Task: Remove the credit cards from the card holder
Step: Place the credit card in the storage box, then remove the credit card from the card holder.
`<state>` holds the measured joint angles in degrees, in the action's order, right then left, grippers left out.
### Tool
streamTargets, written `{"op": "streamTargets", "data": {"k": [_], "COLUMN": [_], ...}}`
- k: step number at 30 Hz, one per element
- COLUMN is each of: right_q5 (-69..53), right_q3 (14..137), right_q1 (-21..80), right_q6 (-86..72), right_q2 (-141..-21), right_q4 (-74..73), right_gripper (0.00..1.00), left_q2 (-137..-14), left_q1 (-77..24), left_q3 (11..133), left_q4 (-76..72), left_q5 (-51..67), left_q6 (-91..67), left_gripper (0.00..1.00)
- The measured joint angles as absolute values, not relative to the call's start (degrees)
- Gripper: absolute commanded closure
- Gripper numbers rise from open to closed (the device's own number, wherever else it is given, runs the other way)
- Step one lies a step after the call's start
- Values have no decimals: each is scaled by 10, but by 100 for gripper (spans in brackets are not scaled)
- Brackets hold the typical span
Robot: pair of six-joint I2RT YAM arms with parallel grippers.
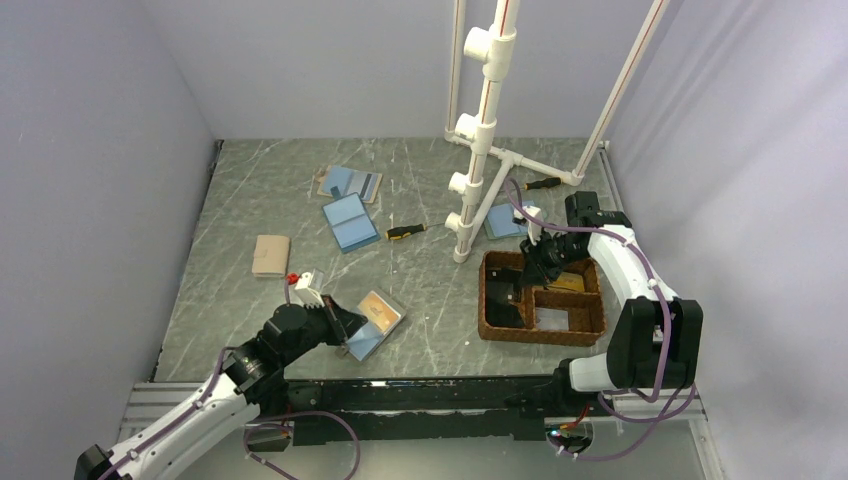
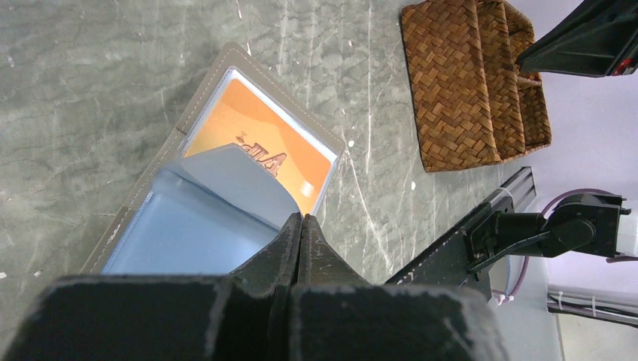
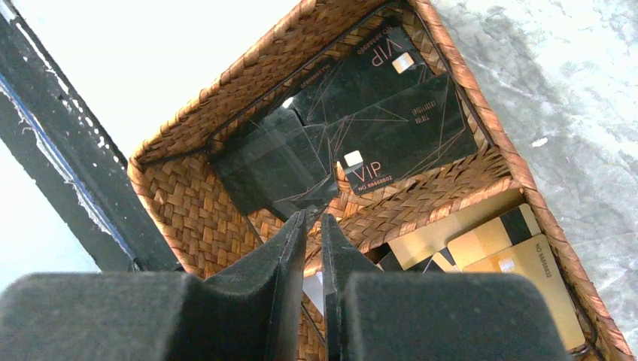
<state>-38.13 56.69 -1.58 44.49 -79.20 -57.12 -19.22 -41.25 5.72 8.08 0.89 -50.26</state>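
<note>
The card holder (image 1: pixel 377 322) lies open near the left arm, with an orange credit card (image 2: pixel 256 128) showing in its clear pocket. My left gripper (image 2: pixel 301 219) is shut on the edge of the holder's light blue leaf (image 2: pixel 188 226), which curls up off the table. My right gripper (image 3: pixel 314 218) hangs over the wicker tray (image 3: pixel 188 203), its jaws a little apart with nothing between them. Black credit cards (image 3: pixel 391 113) lie in the compartment below it. Gold credit cards (image 3: pixel 511 256) lie in the neighbouring compartment.
More holders lie at the back: two blue ones (image 1: pixel 350 222), (image 1: pixel 352 183), a tan one (image 1: pixel 270 255) and another blue one (image 1: pixel 503 222) beside the white pipe stand (image 1: pixel 478 150). Two screwdrivers (image 1: pixel 405 231), (image 1: pixel 540 184) lie nearby. The tray (image 1: pixel 540 335) sits at the right.
</note>
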Motion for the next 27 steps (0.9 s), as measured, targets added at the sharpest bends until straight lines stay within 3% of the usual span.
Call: {"op": "streamTargets", "data": {"k": [27], "right_q5": [-397], "right_q3": [565], "right_q1": [-16], "right_q6": [465], "right_q2": [-737], "right_q4": [-573], "right_gripper": [84], "left_q2": [-235], "left_q1": [-413], "left_q3": [56], "left_q4": [35], "left_q5": [34], "left_q6": [-503], "left_gripper": [100]}}
